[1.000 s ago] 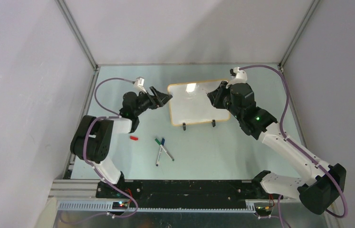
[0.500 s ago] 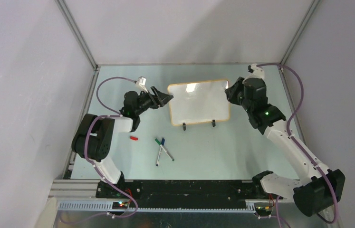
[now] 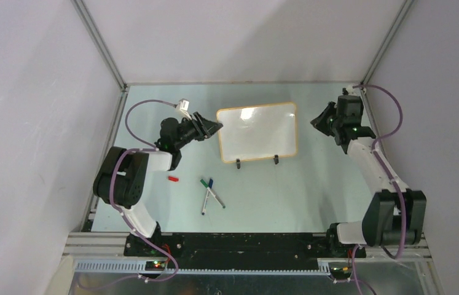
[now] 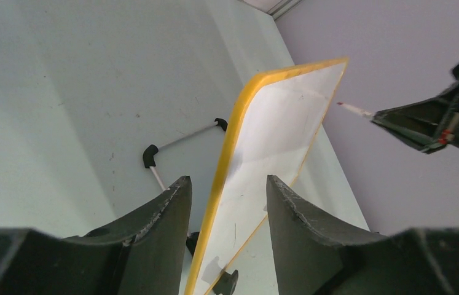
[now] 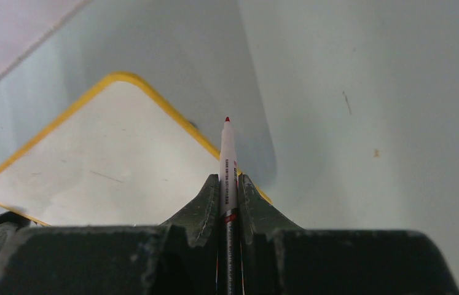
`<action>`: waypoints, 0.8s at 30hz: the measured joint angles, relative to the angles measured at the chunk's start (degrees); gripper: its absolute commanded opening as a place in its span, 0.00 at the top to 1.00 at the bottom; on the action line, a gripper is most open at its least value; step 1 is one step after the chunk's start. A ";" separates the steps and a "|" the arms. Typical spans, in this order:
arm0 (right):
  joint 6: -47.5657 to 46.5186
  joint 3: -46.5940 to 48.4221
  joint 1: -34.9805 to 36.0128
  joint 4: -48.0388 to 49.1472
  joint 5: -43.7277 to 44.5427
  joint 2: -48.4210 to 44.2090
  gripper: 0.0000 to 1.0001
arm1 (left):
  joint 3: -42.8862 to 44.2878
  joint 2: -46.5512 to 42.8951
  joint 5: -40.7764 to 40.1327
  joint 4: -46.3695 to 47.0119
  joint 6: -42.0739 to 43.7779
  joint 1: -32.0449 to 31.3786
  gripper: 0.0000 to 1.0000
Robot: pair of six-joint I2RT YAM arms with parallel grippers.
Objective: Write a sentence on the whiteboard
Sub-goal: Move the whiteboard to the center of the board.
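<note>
Whiteboard (image 3: 257,132) stands on its two black clip feet at the back middle of the worktop (image 3: 288,190). Its long side runs left-right and its face leans toward my bases. No sentence on it yet: the face looks blank in all three views, just faint smudges.

My right hand (image 3: 320,121) is clamped tight on the red marker (image 5: 227,160), cap off, red tip sticking out past the fingers. It sits off the whiteboard's right edge, clearly apart, nothing touching. The marker's long axis points tip-first at that right edge, so the writing face lies to my left and ahead of the tip. My call: the next move is a sweep left to bring the tip over the whiteboard's upper left area.

My left hand (image 3: 213,128) is at the whiteboard's left edge, jaws partway apart with the orange frame in the gap. I see clearance on both sides, so no grip. It's the nearer hand and well placed to steady the board.

Red cap (image 3: 173,179) lies on the worktop left and in front of the whiteboard. Two capped markers (image 3: 210,195), green and blue, lie in front of it, near its left foot.

No containers in view.
</note>
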 measured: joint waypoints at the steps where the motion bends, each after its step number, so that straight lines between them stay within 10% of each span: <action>1: 0.22 -0.15 -0.24 0.39 -1.16 1.75 1.00 | 0.07 0.13 0.07 -0.04 -0.07 0.00 0.46; 24: 0.85 -0.42 -1.90 0.98 -14.27 12.28 1.00 | 0.07 0.33 3.54 0.55 -1.44 -0.22 0.68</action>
